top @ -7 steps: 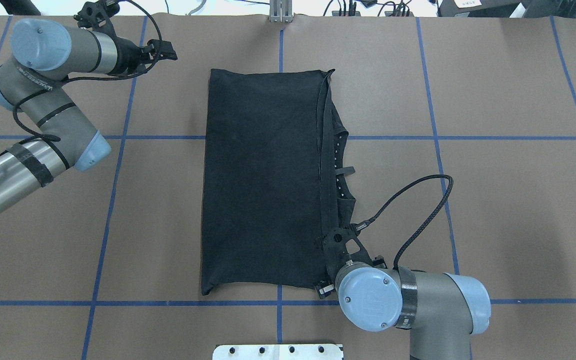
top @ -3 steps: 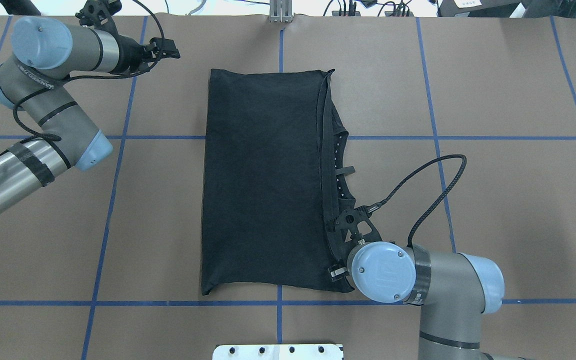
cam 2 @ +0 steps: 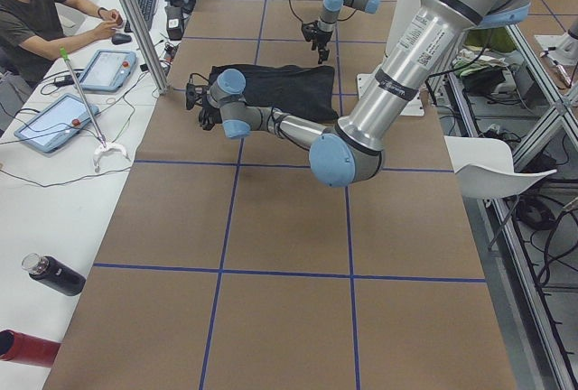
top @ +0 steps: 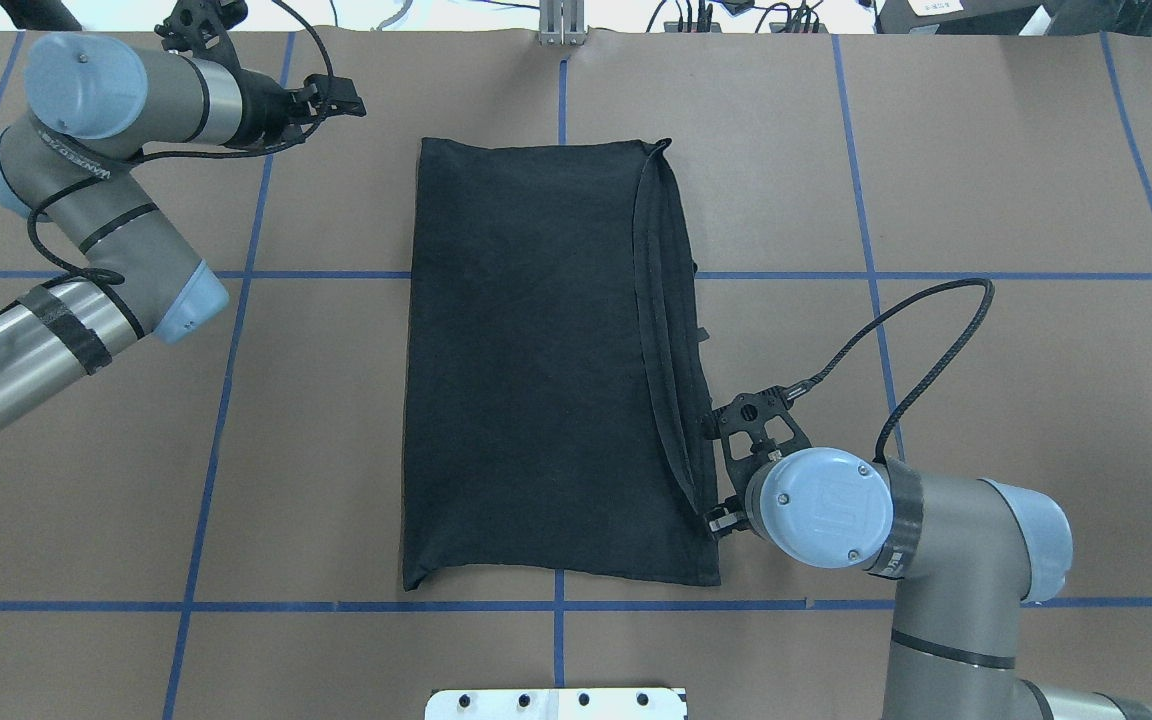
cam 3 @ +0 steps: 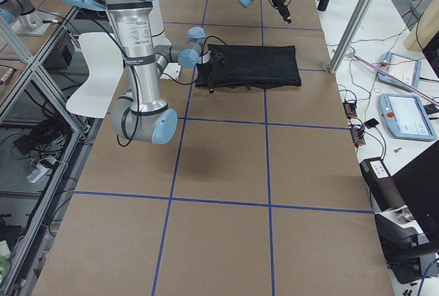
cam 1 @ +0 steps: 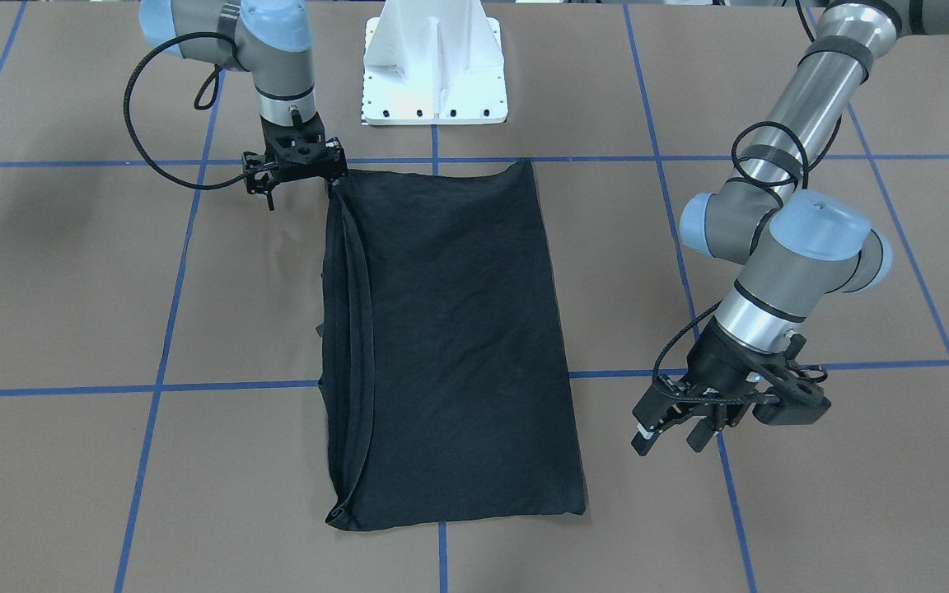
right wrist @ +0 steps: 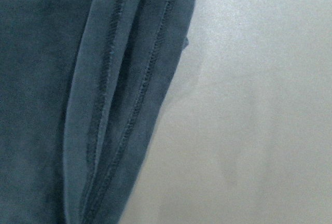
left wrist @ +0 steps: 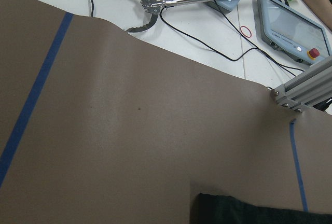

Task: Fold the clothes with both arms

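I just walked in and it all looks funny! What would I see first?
A black T-shirt, folded into a long neat rectangle, lies in the middle of the brown table. The silver right arm has the right pincer beside the shirt's corner nearest the robot. The left arm has the left pincer open above bare table, apart from the shirt.

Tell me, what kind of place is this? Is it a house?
Most likely a robot lab, not a house: a left arm and a right arm flank a T-shirt on a table gridded with blue tape, with control tablets nearby.
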